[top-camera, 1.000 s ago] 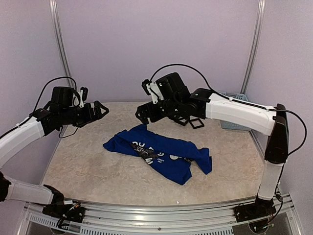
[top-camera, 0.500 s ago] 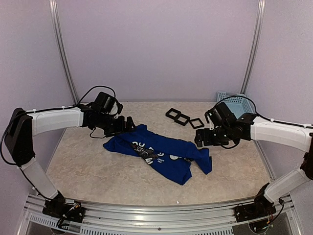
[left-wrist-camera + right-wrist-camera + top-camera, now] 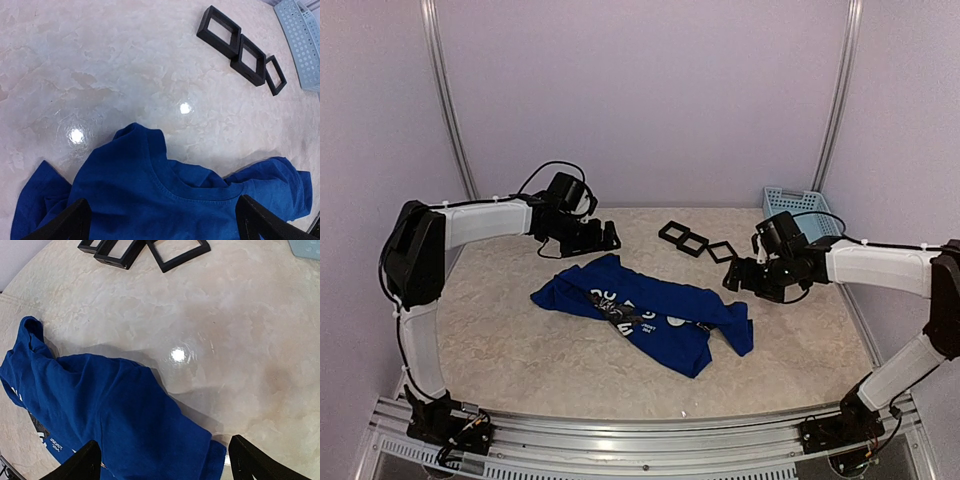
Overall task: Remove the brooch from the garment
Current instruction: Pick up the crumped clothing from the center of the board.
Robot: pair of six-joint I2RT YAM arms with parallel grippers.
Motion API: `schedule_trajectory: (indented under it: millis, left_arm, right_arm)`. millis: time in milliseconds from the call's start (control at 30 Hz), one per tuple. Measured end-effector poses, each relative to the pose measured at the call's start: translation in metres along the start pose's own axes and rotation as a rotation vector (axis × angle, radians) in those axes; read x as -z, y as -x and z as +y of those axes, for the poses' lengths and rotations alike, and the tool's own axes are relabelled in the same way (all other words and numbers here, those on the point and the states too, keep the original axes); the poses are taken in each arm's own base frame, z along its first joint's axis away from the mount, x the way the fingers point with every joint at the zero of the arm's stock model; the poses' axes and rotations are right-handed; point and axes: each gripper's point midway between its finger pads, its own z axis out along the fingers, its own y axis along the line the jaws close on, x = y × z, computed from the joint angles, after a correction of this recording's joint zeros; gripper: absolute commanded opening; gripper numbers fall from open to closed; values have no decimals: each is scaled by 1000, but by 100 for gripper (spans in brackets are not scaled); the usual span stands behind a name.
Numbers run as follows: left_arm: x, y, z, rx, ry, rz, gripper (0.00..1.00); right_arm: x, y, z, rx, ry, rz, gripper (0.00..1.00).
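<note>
The garment (image 3: 650, 315) is a royal-blue T-shirt with white lettering, lying crumpled in the middle of the table. I cannot pick out the brooch in any view; only a dark patch (image 3: 620, 310) shows on the print. My left gripper (image 3: 605, 238) hovers open just behind the shirt's far left end. In the left wrist view its fingers (image 3: 65, 222) straddle the collar (image 3: 190, 192) from above. My right gripper (image 3: 738, 278) is open above the shirt's right end. In the right wrist view the blue cloth (image 3: 100, 410) lies between its fingertips (image 3: 255, 460), untouched.
Three black square frames (image 3: 695, 243) lie in a row behind the shirt, also seen as frames (image 3: 240, 50) and frames (image 3: 145, 250) in the wrist views. A light-blue basket (image 3: 798, 205) stands at the back right corner. Purple walls close in the back and sides.
The left arm swung in from the far left to the shirt's back left end. The right arm moved from the back middle to the shirt's right end and dropped lower. The shirt stayed still.
</note>
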Motion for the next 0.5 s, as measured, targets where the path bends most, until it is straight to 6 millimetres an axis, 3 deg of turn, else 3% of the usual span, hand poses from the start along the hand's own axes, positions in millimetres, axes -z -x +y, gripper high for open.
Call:
schedule_trajectory:
  millis: [200, 500]
  left_arm:
    - [-38, -20, 16, -31, 47, 78, 99]
    - [-57, -17, 3, -124, 60, 78, 99]
  right_arm:
    - [-28, 20, 28, 43, 45, 40, 83]
    - [-62, 6, 37, 51, 78, 147, 76]
